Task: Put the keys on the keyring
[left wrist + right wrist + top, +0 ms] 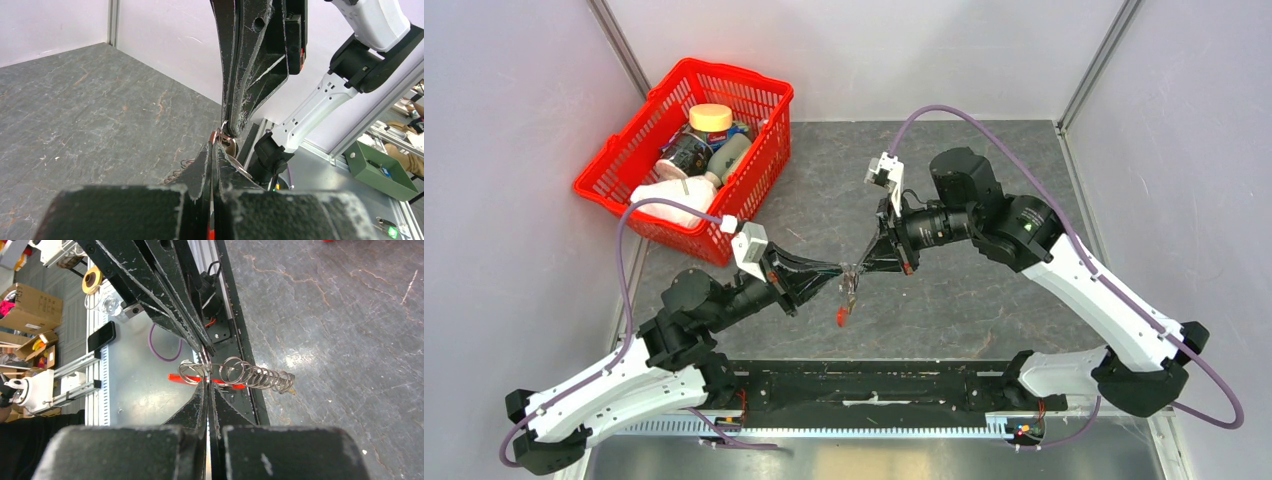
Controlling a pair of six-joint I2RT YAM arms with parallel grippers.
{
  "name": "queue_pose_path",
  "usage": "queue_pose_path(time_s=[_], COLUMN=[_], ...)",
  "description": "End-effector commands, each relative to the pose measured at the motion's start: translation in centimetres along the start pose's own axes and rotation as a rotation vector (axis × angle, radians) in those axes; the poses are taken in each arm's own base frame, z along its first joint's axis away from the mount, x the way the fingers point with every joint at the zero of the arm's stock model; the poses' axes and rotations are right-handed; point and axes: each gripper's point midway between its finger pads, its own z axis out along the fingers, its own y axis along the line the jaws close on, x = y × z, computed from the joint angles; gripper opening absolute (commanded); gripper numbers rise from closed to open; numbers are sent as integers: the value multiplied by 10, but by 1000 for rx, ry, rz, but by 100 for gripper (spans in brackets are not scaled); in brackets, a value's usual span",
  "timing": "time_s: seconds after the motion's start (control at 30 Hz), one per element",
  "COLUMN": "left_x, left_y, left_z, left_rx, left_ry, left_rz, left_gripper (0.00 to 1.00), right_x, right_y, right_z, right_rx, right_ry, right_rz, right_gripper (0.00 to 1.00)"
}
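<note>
The keyring (255, 376) is thin wire pulled out into a long coil, with a red strap (177, 376) behind it. In the top view the strap (841, 317) hangs under the two gripper tips, above the table. My left gripper (837, 271) is shut on the keyring; red shows between its fingers in the left wrist view (215, 142). My right gripper (865, 264) meets it tip to tip and is shut on a thin flat key (230, 147), seen edge-on at its tip (207, 382). Part of the coil (177, 172) shows beside my left finger. Other keys are hidden.
A red plastic basket (769, 150) with jars and a white bag stands at the back left of the grey stone-patterned table (984, 310). A black rail (874, 385) runs along the near edge between the arm bases.
</note>
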Motion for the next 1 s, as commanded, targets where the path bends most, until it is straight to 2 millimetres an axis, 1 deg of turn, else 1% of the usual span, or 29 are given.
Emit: queue_pose_path(time_s=[0.0,0.17,0.33,0.53,0.57,0.6,0.67,0.77,0.87,0.97], left_x=[-24,-28,-29,-31,-31,-32,-33,-34,-37,-38], left_y=[-13,-18,-20,-20,-21,-21,-23,-26,-29,-30], left_z=[1,2,2,3,2,3,2,2,1,0], left_rx=[54,77,87,92,93,94,102,115,127,132], left_ry=[-96,-109,-113,-119,-120,-121,-124,-125,-128,-131], left_rz=[2,-13,-18,-20,-22,-21,-25,-34,-39,-42], left_gripper=[2,2,2,2,2,2,2,2,2,2], right_x=[-3,-2,-3,-16,-18,-20,-22,-28,-38,-47], right_y=[21,31,38,42,42,42,38,29,18,19], right_z=[-6,-5,-9,-22,-24,-25,-27,-29,-33,-35], right_rx=[-85,-151,-180,-140,-135,-126,-101,-40,41,49], right_ry=[-27,-35,-57,-122,-130,-137,-146,-160,-190,-219], right_rz=[-5,10,0,-83,-102,-119,-153,-208,-240,-270], right_gripper=[0,2,13,29,36,39,41,51,54,55])
